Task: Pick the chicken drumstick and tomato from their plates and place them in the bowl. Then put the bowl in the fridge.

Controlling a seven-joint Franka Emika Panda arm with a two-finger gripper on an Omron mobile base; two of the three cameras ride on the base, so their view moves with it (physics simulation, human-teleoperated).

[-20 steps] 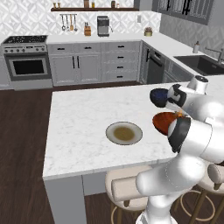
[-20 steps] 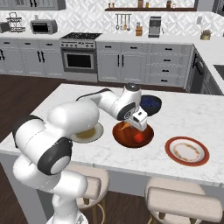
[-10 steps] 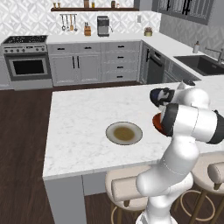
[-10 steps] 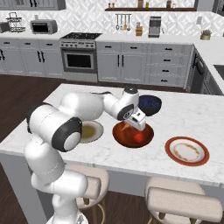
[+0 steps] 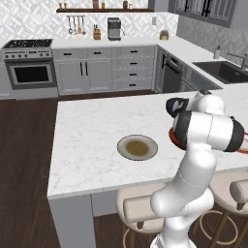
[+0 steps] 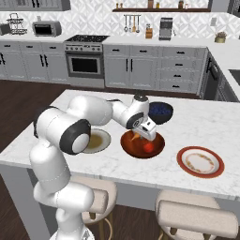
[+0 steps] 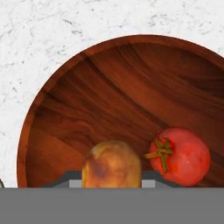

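**Q:** Hand view status: where are the task items?

**A:** The tomato [image 7: 180,156] lies inside the wooden bowl [image 7: 100,100], right of centre. The chicken drumstick [image 7: 111,164] sits at the near edge of that view, directly at the gripper [image 6: 140,134]. Whether the fingers are clamped on it or have let go cannot be determined; the tips are hidden.

**Q:** Which step is in hand?

**A:** Judged from the layout, depositing the drumstick in the bowl. Both plates are bare: the olive-grey plate [image 5: 137,147] left of the bowl, and the white plate with red-brown rim [image 6: 200,161] right of it.

**Q:** What does the next move call for?

**A:** Confirm release, lift clear, then take hold of the bowl rim without tipping the contents. The fridge must then be reached, probably by driving the base.

**Q:** Obstructions?

**A:** A dark blue bowl [image 6: 161,111] stands just beyond the wooden bowl, on the far side. Stools [image 6: 197,218] line the near edge of the island counter [image 5: 92,121].
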